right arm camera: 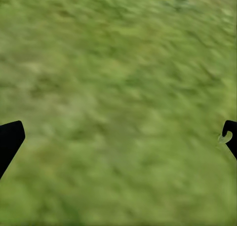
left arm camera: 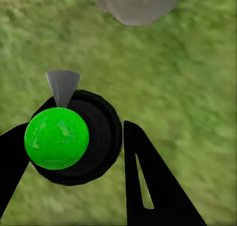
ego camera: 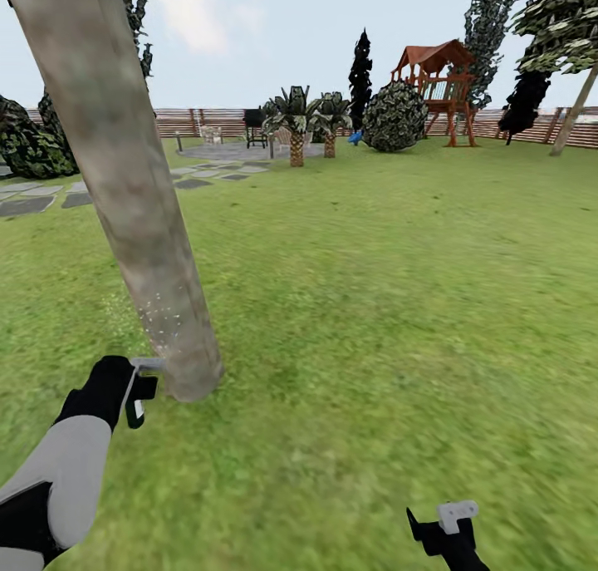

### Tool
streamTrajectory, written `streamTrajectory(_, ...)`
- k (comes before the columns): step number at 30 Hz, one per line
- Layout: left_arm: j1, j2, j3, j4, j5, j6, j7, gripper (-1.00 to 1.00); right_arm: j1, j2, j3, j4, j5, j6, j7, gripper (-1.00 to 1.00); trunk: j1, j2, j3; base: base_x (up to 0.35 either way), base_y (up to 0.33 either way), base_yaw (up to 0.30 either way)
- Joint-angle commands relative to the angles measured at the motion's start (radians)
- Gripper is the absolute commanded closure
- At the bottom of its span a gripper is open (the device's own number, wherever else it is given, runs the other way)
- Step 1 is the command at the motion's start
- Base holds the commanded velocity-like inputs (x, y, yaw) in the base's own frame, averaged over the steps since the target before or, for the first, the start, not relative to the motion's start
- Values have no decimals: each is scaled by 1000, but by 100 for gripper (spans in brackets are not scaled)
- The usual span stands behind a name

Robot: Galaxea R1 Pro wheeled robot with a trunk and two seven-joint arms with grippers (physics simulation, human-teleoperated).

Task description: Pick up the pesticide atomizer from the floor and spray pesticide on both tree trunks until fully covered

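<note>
I'm mid-spray on the first tree trunk, left gripper clamped on the pesticide atomizer just beside its base, right gripper wide open, empty over the grass; next I'd sweep the nozzle upward.

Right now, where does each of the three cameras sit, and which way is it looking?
Head view: on the head, looking forward and down over the lawn; trunk close, left gripper at its base, right gripper low.
Left wrist view: looks down along the fingers, which clamp the atomizer.
Right wrist view: looks down at grass; fingertips apart.
Shared: head and left wrist views show the trunk base.
</note>
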Motion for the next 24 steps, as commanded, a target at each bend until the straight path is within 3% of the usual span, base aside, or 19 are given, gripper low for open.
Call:
streamTrajectory(1, 4, 0, 0, 0, 2, -1, 0, 100, 0, 0, 0, 0, 0, 0, 0, -100, 0, 0, 0, 111, 0, 0)
streamTrajectory(5, 7, -11, 5, -3, 3, 0, 2, 100, 0, 0, 0, 0, 0, 0, 0, -100, 0, 0, 0, 245, 0, 0)
streamTrajectory(11, 6, -14, 4, -2, 4, 0, 3, 100, 0, 1, 0, -1, 0, 0, 0, -100, 0, 0, 0, 32, 0, 16)
streamTrajectory(16, 30, -15, 3, 15, 7, -14, 10, 100, 0, 2, 0, -1, 0, 0, 0, -100, 0, 0, 0, 1, 0, 238)
streamTrajectory(17, 38, -18, 3, 15, 14, -34, 12, 100, 0, 2, 0, -1, 0, 0, 0, -100, 0, 0, 0, 28, -7, 270)
streamTrajectory(18, 55, -33, 3, 21, 61, -109, 17, 100, 0, 2, 0, -1, 0, 0, 0, -100, 0, 0, 0, 142, -94, 161)
streamTrajectory(20, 68, -49, 2, 55, 111, -159, 43, 100, 0, 1, 0, -1, 0, 0, 0, -100, 0, 0, 0, 185, -162, 62)
streamTrajectory(24, 74, -53, 1, 85, 135, -178, 146, 100, 0, 2, 0, 0, 0, 0, 0, -100, 0, 0, 0, 200, -199, 12)
